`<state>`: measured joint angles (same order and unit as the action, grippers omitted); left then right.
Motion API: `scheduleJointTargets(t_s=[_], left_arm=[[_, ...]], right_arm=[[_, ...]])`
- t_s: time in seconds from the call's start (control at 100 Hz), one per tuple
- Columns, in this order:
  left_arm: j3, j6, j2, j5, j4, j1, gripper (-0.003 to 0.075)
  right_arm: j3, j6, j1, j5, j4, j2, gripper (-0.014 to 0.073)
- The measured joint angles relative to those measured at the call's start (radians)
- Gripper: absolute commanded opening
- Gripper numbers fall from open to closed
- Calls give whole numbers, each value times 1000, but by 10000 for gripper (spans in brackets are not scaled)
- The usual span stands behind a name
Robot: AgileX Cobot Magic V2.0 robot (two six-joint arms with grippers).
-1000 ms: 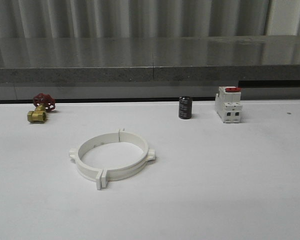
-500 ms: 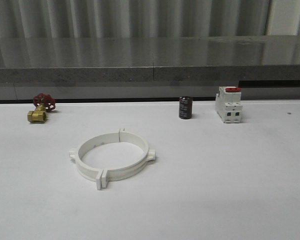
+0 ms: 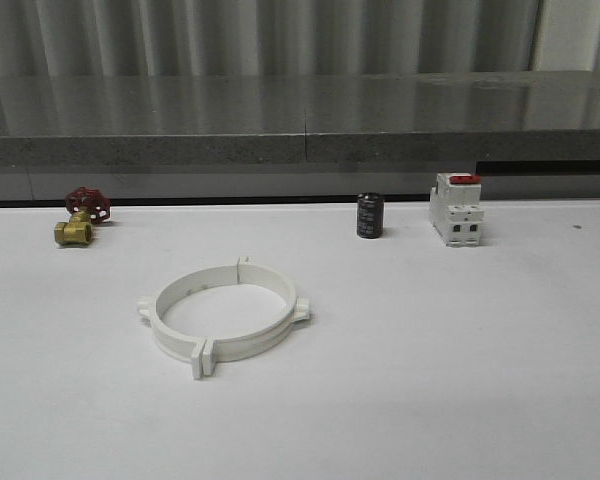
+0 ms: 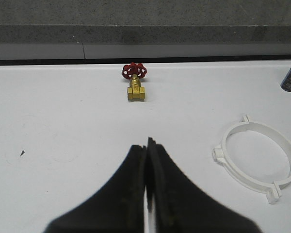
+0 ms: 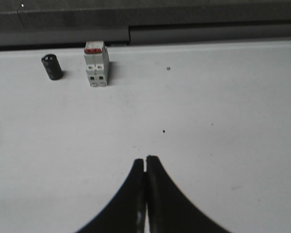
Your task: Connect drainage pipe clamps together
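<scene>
The two white drainage pipe clamps [image 3: 224, 318] lie joined as one ring on the white table, left of centre, their end tabs meeting at the near and far sides. The left wrist view has the same ring [image 4: 259, 160] off to one side of my left gripper [image 4: 146, 143]. That gripper is shut with nothing between its black fingers and stands apart from the ring. My right gripper [image 5: 145, 159] is shut too, empty, over bare table.
A brass valve with a red handwheel [image 3: 80, 216] sits at the back left. A black cylinder [image 3: 370, 215] and a white breaker with a red top [image 3: 456, 209] stand at the back right. A grey ledge [image 3: 300, 120] runs behind the table.
</scene>
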<state>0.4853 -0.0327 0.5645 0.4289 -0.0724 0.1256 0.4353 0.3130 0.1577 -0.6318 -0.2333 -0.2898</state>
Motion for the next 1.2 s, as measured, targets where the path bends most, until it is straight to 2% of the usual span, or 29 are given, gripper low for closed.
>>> scheduleJointTargets(t_s=[0.11,0.24,0.51,0.73,1.2], left_arm=[[0,0,0,0,0,0,-21],[0,0,0,0,0,0,-21],[-2,0,-2,0,0,0,-21],[-2,0,-2,-1,0,0,-21],[-2,0,-2,-1,0,0,-21]], right_arm=[[-108,-44,-41,144,61,47,-68],[-242,-164,-96,275,176,124,-68],[-438,-214,-116,409,226,296,-68],[-462,-214,-116,471,241,299,-68],[-462,-217,-116,477,242,299,-68]])
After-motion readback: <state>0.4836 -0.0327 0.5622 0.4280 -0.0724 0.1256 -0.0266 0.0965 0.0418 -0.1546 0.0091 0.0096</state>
